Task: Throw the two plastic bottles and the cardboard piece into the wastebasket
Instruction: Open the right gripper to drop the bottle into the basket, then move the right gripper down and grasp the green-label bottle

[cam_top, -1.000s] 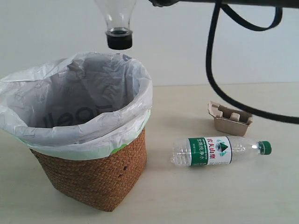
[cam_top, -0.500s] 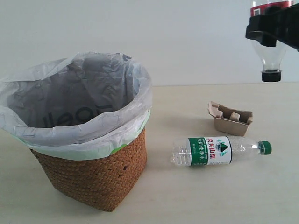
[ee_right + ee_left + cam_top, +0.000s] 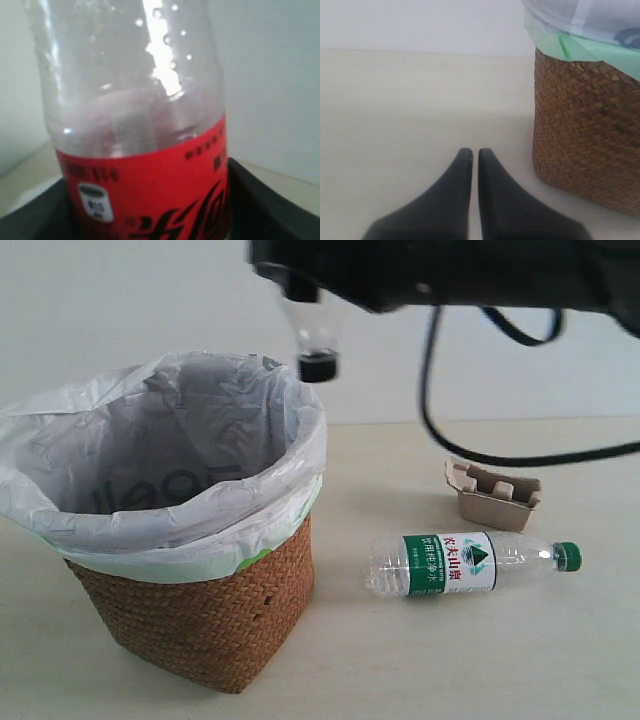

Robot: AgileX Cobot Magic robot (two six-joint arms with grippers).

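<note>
Pale beige table [image 3: 450, 660] before a plain white wall [image 3: 100, 300].

At the far left stands the wastebasket [image 3: 190, 610], brown woven wicker with a squarish base. It is lined with a translucent white bag [image 3: 150, 510] whose green edge folds over the rim.

Above the rim, at about 1 o'clock of the opening, the red-label bottle [image 3: 312, 340] hangs neck down, its black cap [image 3: 317, 367] lowest. The right gripper [image 3: 300, 285], a dark mass at the top edge, pinches it, and a black cable [image 3: 432, 410] loops down behind.

At 3 o'clock of the basket the green-label bottle [image 3: 470, 563] lies on its side, clear, with its green cap pointing to 3 o'clock. Just beyond it, at about 1 o'clock, sits the cardboard piece [image 3: 493, 495], a tan moulded tray with raised bumps and ragged edges.

Only the left wrist view shows the left gripper [image 3: 475, 152]. Its black fingers are pressed together with nothing between them, low over the table near the basket's woven wall but not touching it.

Only the right wrist view shows the held bottle's red label with black lettering. It also shows droplets inside the clear wall and dark fingers clamped on either side.
</note>
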